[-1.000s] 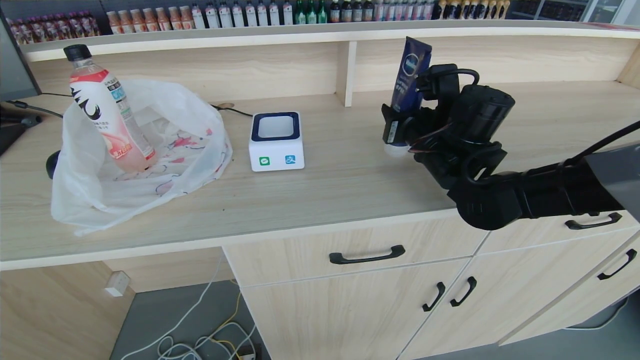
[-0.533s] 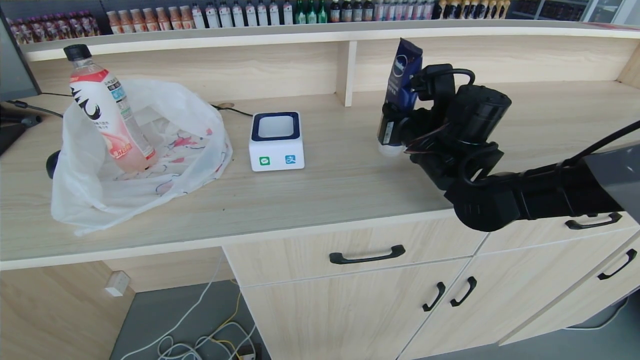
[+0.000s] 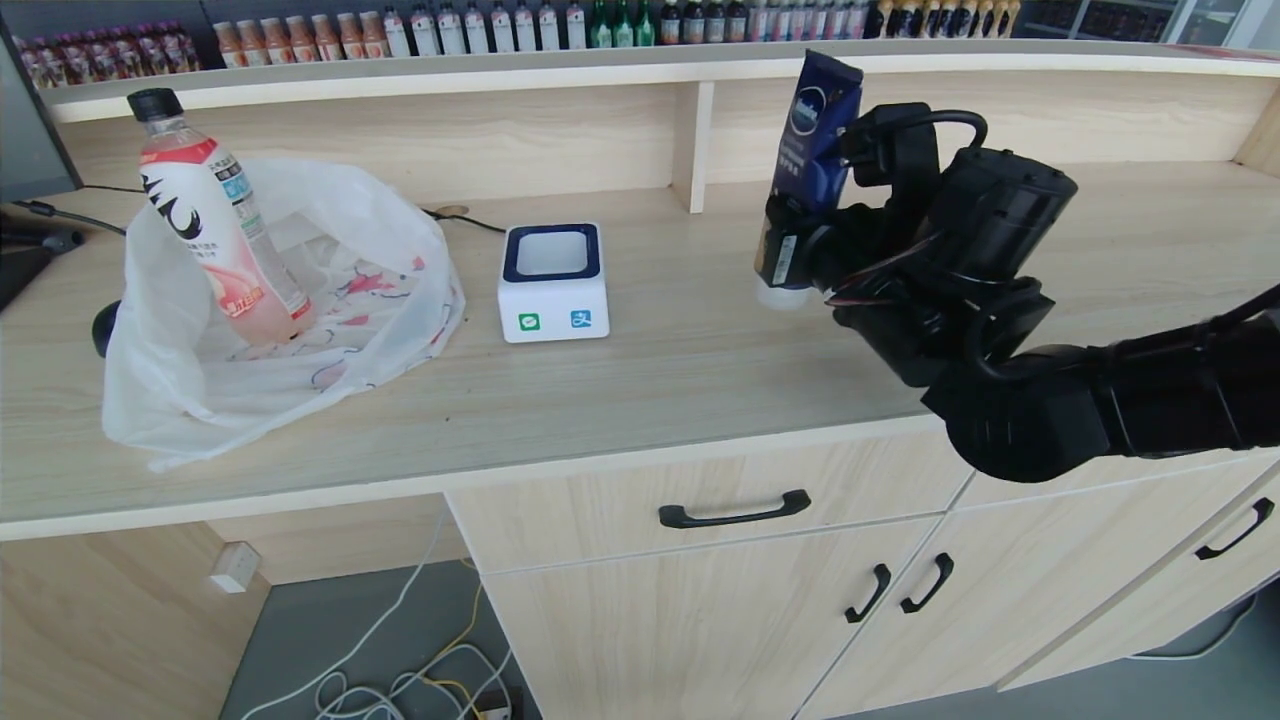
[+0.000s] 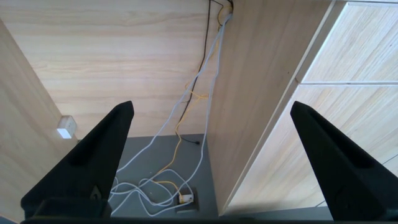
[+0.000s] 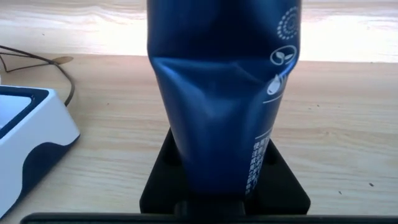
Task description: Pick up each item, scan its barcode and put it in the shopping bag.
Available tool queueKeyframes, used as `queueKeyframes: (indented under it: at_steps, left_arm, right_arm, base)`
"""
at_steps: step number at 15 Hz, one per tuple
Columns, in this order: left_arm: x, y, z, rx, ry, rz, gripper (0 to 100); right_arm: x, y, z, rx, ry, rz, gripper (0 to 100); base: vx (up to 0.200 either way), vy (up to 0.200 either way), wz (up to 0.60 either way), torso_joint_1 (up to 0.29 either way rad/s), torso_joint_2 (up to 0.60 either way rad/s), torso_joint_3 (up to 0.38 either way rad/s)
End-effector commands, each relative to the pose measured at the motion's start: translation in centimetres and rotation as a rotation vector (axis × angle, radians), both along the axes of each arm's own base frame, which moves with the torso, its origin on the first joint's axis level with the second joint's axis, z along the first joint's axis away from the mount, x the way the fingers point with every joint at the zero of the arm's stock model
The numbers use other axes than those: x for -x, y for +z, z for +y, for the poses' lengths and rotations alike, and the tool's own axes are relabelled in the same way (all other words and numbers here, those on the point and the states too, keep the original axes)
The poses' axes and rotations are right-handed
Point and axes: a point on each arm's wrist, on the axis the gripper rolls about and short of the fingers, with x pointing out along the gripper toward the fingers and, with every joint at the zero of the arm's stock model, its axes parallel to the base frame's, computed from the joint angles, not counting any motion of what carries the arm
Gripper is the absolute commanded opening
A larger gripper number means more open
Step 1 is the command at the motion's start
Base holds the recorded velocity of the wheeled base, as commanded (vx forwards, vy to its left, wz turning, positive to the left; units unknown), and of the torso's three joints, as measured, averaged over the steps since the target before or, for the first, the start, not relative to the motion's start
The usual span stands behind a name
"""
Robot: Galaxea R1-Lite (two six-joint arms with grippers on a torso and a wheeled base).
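Observation:
My right gripper [image 3: 795, 245] is shut on a dark blue tube [image 3: 812, 140] with a white cap, held upright above the right part of the counter, to the right of the white scanner [image 3: 553, 282]. In the right wrist view the blue tube [image 5: 224, 106] stands between the fingers, with the scanner [image 5: 25, 146] off to one side. A white shopping bag [image 3: 280, 310] lies open at the counter's left, with a pink drink bottle [image 3: 215, 225] leaning inside it. My left gripper [image 4: 211, 168] hangs open below the counter, over floor cables.
A wooden counter [image 3: 660, 370] with a raised back shelf [image 3: 640, 65] carrying a row of bottles. A vertical divider [image 3: 692, 140] stands behind the scanner. A black cable [image 3: 460, 218] runs along the back. Drawers with black handles [image 3: 735, 510] sit below.
My right arm lifted the blue tube slightly and shifted a little toward the right; the tube tilts about as much as before. Bag, bottle and scanner stayed put.

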Motion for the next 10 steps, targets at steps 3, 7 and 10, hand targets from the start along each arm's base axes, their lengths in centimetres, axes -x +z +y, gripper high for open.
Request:
queueKeyframes:
  at_steps: [3,7,10]
  left_arm:
    - [0.0,0.0,0.0,0.000,0.000,0.000,100]
    - [0.0,0.0,0.0,0.000,0.000,0.000,100]
    - [0.0,0.0,0.0,0.000,0.002,0.000,100]
  right_arm:
    - [5.4,2.3,-1.2,-0.011,0.016,-0.022,0]
    - [9.1,1.9,-2.5,0.019,0.039,-0.003,0]
    - [11.4,0.7,-3.6,0.022,0.045,0.008,0]
  base:
    - [0.000,0.000,0.00,0.000,0.00,0.000]
    - [0.000,0.000,0.00,0.000,0.00,0.000]
    - [0.000,0.000,0.00,0.000,0.00,0.000]
